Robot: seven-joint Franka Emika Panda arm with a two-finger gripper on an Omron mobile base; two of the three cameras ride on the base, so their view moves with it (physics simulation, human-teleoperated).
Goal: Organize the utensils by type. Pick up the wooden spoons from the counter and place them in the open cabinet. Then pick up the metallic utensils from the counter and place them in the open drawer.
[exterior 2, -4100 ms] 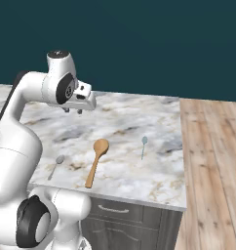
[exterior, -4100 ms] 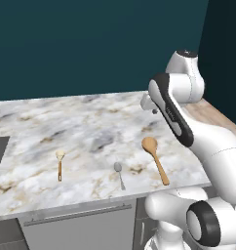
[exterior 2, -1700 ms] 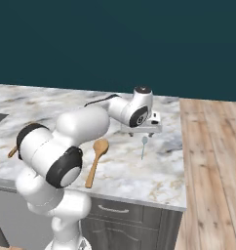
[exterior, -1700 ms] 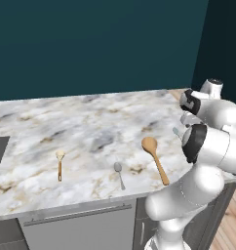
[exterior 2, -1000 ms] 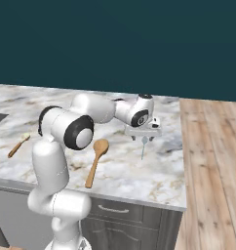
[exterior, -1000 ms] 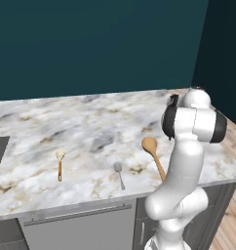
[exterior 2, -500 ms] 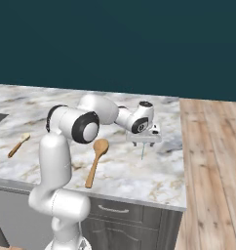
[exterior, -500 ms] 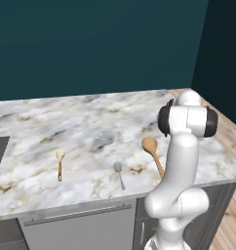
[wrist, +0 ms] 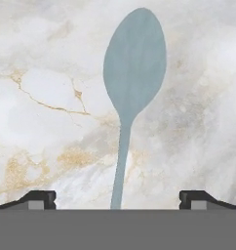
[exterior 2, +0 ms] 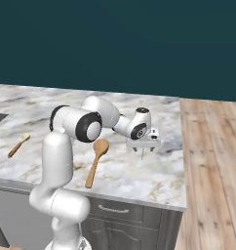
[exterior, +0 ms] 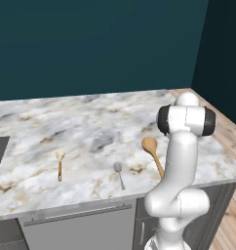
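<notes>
Blue-grey spoon point(wrist: 133, 83): handle end cut off at bottom of hand view. In right base view the claw point(exterior 2: 144, 146) covers most of it; only a thin sliver shows. Large wooden spoon point(exterior: 152, 152): handle end hidden behind arm in left base view.

Even, flat rendered light, sharp throughout, no glare or blur.

White arm point(exterior: 181, 161) showing rounded glossy segments with dark grey bands at the joints; pale grey gripper point(exterior 2: 144, 144) carrying two small dark fingertips point(wrist: 39, 197).
</notes>
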